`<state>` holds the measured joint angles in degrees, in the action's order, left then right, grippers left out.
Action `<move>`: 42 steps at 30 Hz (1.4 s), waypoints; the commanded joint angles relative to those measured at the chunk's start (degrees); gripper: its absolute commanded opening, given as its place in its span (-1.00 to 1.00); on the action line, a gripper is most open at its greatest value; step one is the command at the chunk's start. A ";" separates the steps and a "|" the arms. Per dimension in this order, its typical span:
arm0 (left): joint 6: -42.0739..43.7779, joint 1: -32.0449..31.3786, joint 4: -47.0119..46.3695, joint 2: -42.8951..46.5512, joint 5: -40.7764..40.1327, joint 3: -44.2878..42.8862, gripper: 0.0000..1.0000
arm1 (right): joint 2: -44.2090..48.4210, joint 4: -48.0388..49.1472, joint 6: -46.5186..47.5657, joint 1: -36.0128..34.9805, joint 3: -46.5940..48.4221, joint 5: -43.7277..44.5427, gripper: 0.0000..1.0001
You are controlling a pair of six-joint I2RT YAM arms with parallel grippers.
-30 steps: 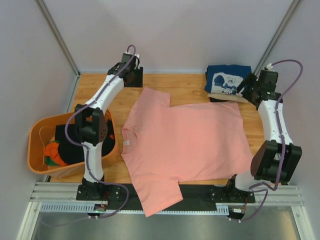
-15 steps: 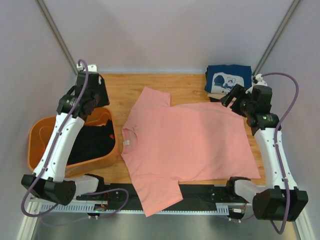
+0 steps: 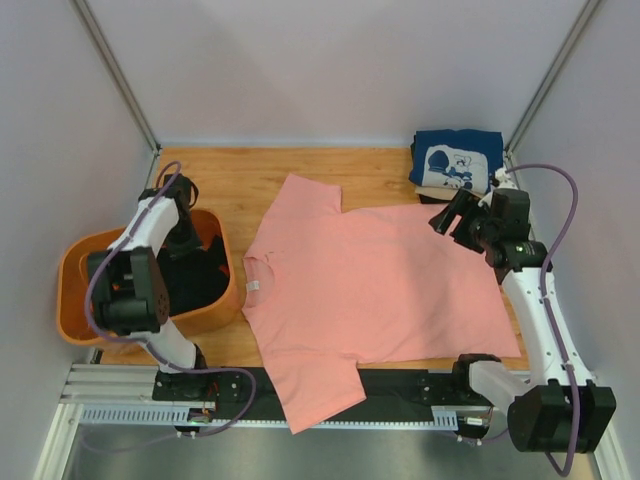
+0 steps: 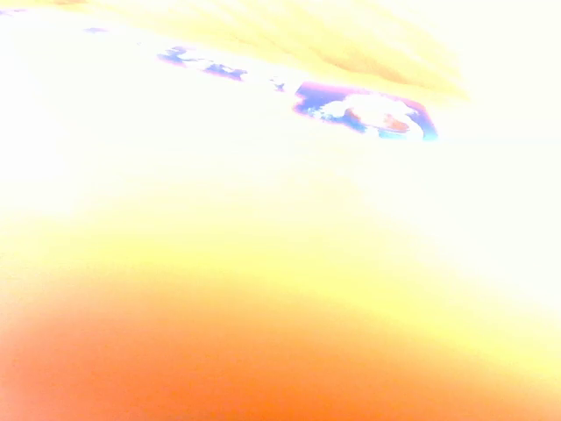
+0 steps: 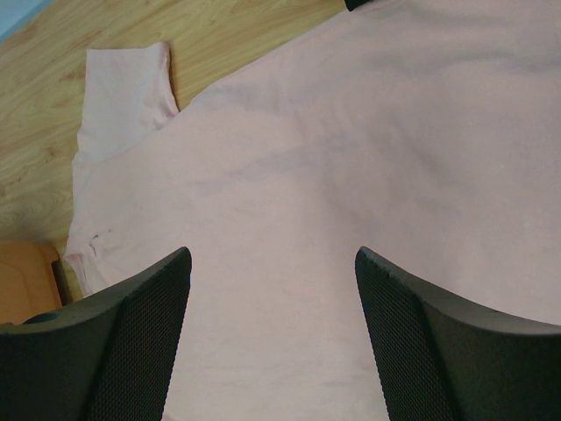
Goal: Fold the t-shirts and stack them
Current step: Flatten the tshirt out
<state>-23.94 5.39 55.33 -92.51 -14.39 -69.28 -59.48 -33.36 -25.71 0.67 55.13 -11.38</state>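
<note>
A salmon-pink t-shirt (image 3: 370, 280) lies spread flat on the middle of the table, with one sleeve hanging over the near edge. A navy t-shirt with white print (image 3: 455, 160) lies folded at the back right. My right gripper (image 3: 447, 213) hovers over the pink shirt's far right corner. In the right wrist view it (image 5: 272, 259) is open and empty, with pink cloth (image 5: 351, 158) below. My left gripper (image 3: 187, 218) is down inside the orange tub (image 3: 75, 320) over dark shirts (image 3: 190, 285). The left wrist view is washed out orange, so its jaws do not show.
The wooden table (image 3: 230, 175) shows bare board at the back left. The tub stands at the left edge. Grey walls and slanted frame posts (image 3: 115, 75) close in the sides. A metal rail (image 3: 400, 395) runs along the near edge.
</note>
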 commanded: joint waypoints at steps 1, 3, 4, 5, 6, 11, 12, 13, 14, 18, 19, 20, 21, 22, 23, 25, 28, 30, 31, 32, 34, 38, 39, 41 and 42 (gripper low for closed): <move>-0.40 0.59 -2.95 -8.54 1.47 -5.85 -0.40 | -0.37 3.04 0.05 -0.23 -0.38 -1.10 0.53; 1.34 0.59 -2.07 -16.01 1.56 -13.20 -0.47 | -1.25 3.13 0.57 -0.23 -0.38 -0.84 0.53; 2.14 0.50 -1.98 -18.21 2.08 -15.69 -0.52 | -1.60 3.13 0.84 -0.23 -0.38 -0.23 0.53; 2.93 0.59 -1.98 -21.97 3.74 -18.24 -0.56 | -2.12 3.30 1.28 -0.23 -0.47 0.21 0.53; 4.33 0.50 -2.42 -23.58 4.63 -22.53 -0.58 | -2.56 3.57 1.54 -0.23 -0.47 0.56 0.53; 8.82 -2.82 -3.39 -34.46 3.42 -38.89 -0.61 | -5.98 5.58 1.90 -0.14 0.15 2.85 0.53; 11.18 -3.53 -3.39 -36.23 2.80 -45.70 -0.62 | -6.60 6.03 1.64 -0.14 0.32 3.29 0.53; 12.42 -4.41 -3.47 -38.25 1.75 -49.43 -0.62 | -7.39 6.47 1.28 -0.14 0.32 4.07 0.53; 14.17 -6.68 -3.82 -42.45 0.08 -53.12 -0.62 | -8.71 7.51 0.59 -0.14 0.41 4.52 0.53; 20.16 -9.34 -5.31 -53.28 -0.03 -75.69 -0.59 | -12.14 10.33 -1.00 -0.23 0.76 5.40 0.53; 21.64 -9.78 -10.54 -54.35 1.02 -76.53 -0.56 | -13.45 11.03 -1.18 -0.23 0.85 5.14 0.53; 23.57 -11.26 -14.07 -55.05 3.03 -76.27 -0.52 | -14.16 12.08 -1.27 -0.23 0.94 4.96 0.53; 28.90 -11.97 -17.50 -55.15 3.92 -75.31 -0.43 | -14.86 12.44 -1.18 -0.23 1.11 4.87 0.52; 31.13 -12.68 -22.41 -55.32 5.15 -75.04 -0.42 | -16.26 12.53 -1.01 -0.23 1.64 4.87 0.53; 32.54 -13.47 -23.94 -55.32 7.43 -75.04 -0.36 | -16.97 12.62 -0.83 -0.23 1.90 4.96 0.52; 30.81 -13.65 -25.27 -54.80 7.01 -76.53 -0.31 | -18.64 12.80 -0.65 -0.23 2.78 4.96 0.52; 31.49 -14.35 -26.93 -45.97 0.71 -72.42 -0.24 | -19.70 12.97 -1.18 -0.40 4.01 3.47 0.50; 32.47 -14.70 -28.87 -40.85 -9.48 -67.60 0.02 | -19.36 12.89 -1.53 -2.06 4.37 2.85 0.50; 32.30 -14.62 -29.05 -36.21 -13.52 -66.61 0.13 | -18.75 12.89 -1.79 -2.42 4.45 2.68 0.50; 32.29 -14.62 -28.96 -33.99 -20.34 -65.91 0.24 | -18.30 12.89 -2.40 -3.21 4.63 2.41 0.50; 32.21 -14.62 -28.70 -28.63 -22.43 -61.53 0.26 | -16.55 12.62 -3.02 -4.18 4.98 2.24 0.50; 25.02 -14.79 -24.59 -11.34 -21.90 -49.49 0.25 | -12.86 10.26 -3.64 -6.55 5.16 2.32 0.50; 19.52 -14.79 -21.26 -8.59 -21.82 -43.98 0.18 | -11.89 9.81 -3.73 -6.73 4.72 2.32 0.51; 11.52 -14.79 -18.69 -0.24 -18.50 -37.02 0.10 | -9.17 8.23 -3.90 -7.08 4.02 2.24 0.51; 9.12 -14.79 -18.16 2.57 -16.39 -28.63 0.08 | -8.03 7.71 -3.90 -7.00 3.32 2.15 0.51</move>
<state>-2.57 -9.13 31.44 -97.27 -32.32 -110.06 -71.55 -24.29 -28.71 -6.20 57.74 -8.97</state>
